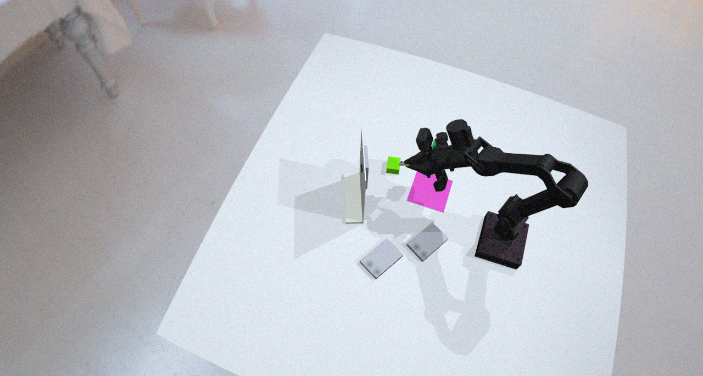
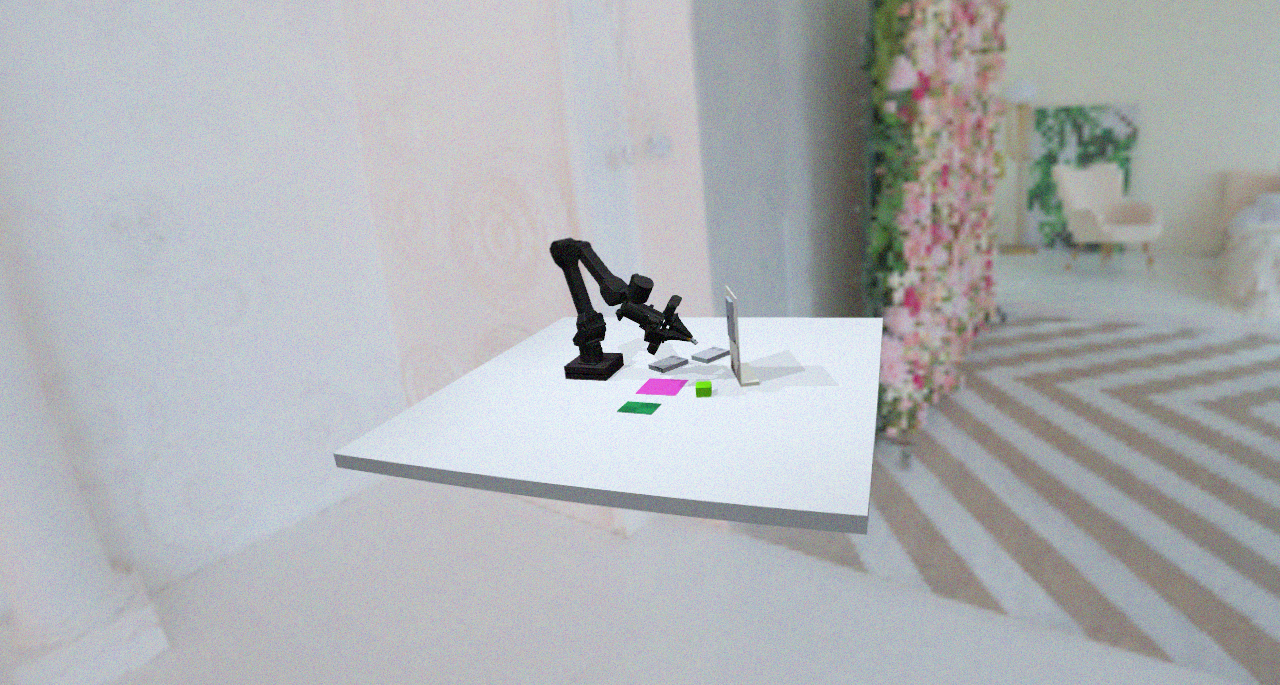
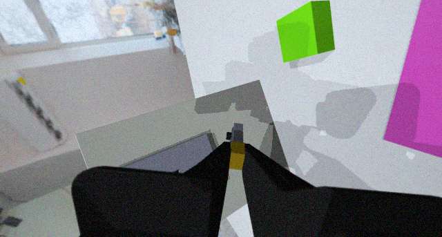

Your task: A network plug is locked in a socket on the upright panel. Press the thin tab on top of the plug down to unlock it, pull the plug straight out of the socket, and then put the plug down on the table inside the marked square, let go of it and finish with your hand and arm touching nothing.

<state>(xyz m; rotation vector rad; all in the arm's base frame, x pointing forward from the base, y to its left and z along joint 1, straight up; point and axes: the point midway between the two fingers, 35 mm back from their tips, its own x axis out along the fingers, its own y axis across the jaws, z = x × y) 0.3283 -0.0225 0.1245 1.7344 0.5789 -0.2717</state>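
My gripper (image 1: 406,164) (image 2: 691,340) (image 3: 235,149) is shut on the network plug, a small grey piece (image 3: 238,130) with a yellow part between the fingertips. The plug is out of the socket and is held in the air, tilted downward, between the panel and the arm. The upright panel (image 1: 363,201) (image 2: 733,336) (image 3: 145,131) stands beyond the fingertips, apart from them. Its grey socket plate (image 1: 366,169) (image 3: 183,152) is partly hidden in the wrist view. A magenta square (image 1: 431,197) (image 2: 662,386) (image 3: 419,74) and a smaller dark green square (image 2: 639,408) lie flat on the table.
A bright green block (image 1: 393,165) (image 2: 703,389) (image 3: 298,34) sits on the table between the panel and the magenta square. Two flat grey boxes, one nearer the arm base (image 1: 427,241) and another box (image 1: 381,258) beside it, lie on the other side of the magenta square.
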